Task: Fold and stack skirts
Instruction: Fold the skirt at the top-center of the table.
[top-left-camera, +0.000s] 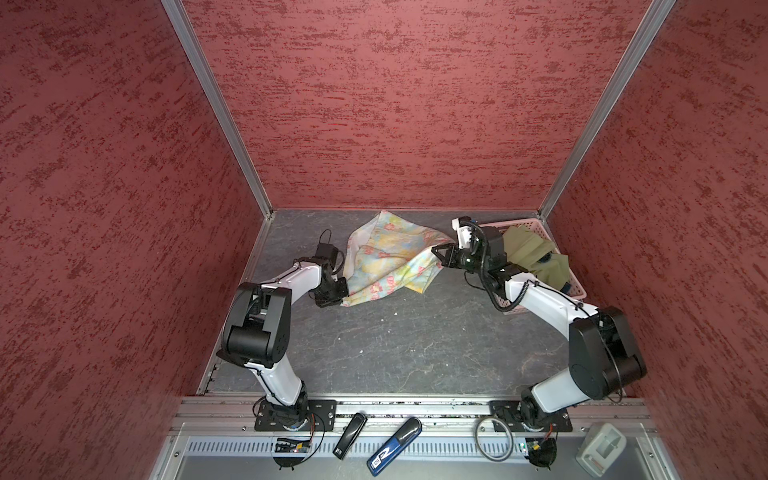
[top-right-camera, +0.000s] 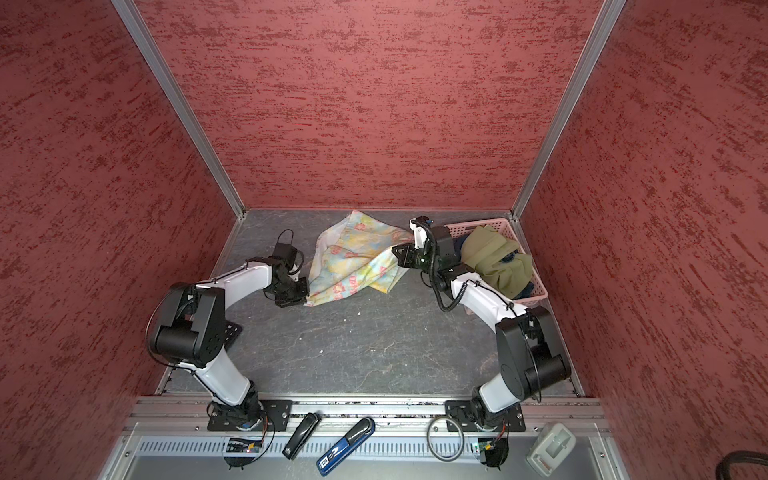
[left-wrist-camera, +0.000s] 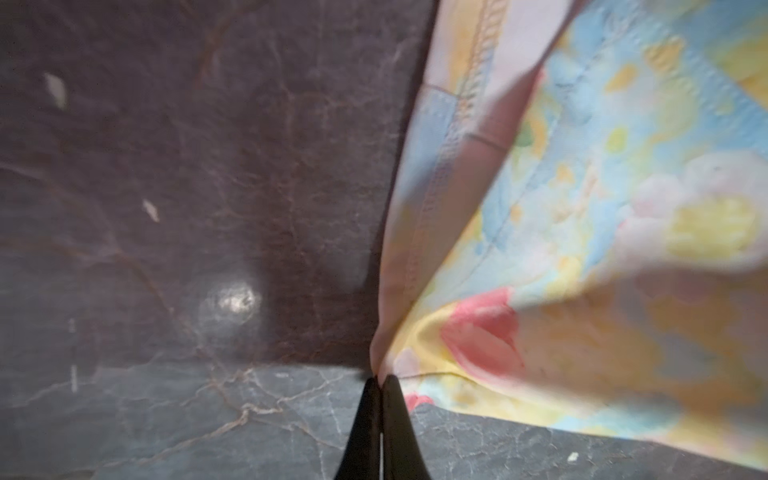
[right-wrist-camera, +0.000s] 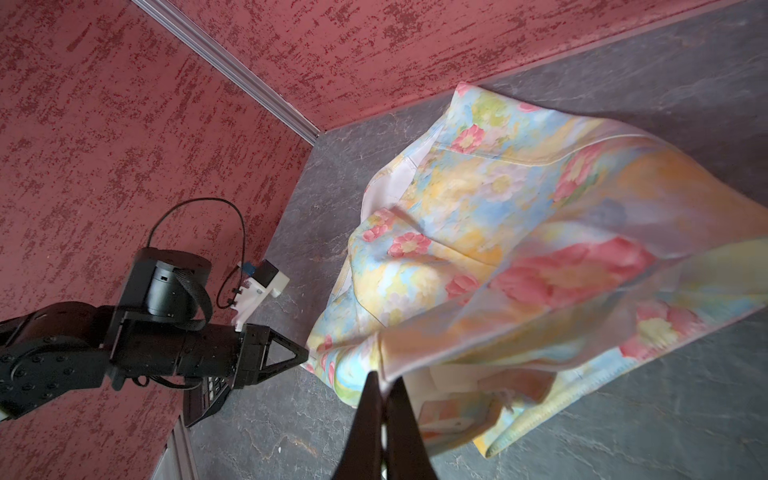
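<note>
The pastel floral skirt (top-left-camera: 390, 257) (top-right-camera: 357, 257) hangs stretched between both arms at the back of the table. My left gripper (top-left-camera: 344, 291) (top-right-camera: 306, 293) is shut on its near left corner; in the left wrist view the black jaws pinch the hem of the floral skirt (left-wrist-camera: 540, 208) at the left gripper (left-wrist-camera: 380, 379). My right gripper (top-left-camera: 437, 253) (top-right-camera: 397, 254) is shut on the right edge of the floral skirt (right-wrist-camera: 519, 249), pinched at the right gripper (right-wrist-camera: 384, 380). The olive-green skirt (top-left-camera: 536, 253) (top-right-camera: 496, 259) lies heaped in the pink basket (top-left-camera: 575, 286) (top-right-camera: 536, 286); a bit of dark-blue cloth (top-right-camera: 508, 260) shows beneath it.
The pink basket stands in the back right corner behind my right arm. Red walls enclose the table on three sides. On the front rail lie a black stapler (top-left-camera: 351, 434), a blue stapler (top-left-camera: 395, 444), a cable ring (top-left-camera: 493, 442) and a grey box (top-left-camera: 600, 449).
</note>
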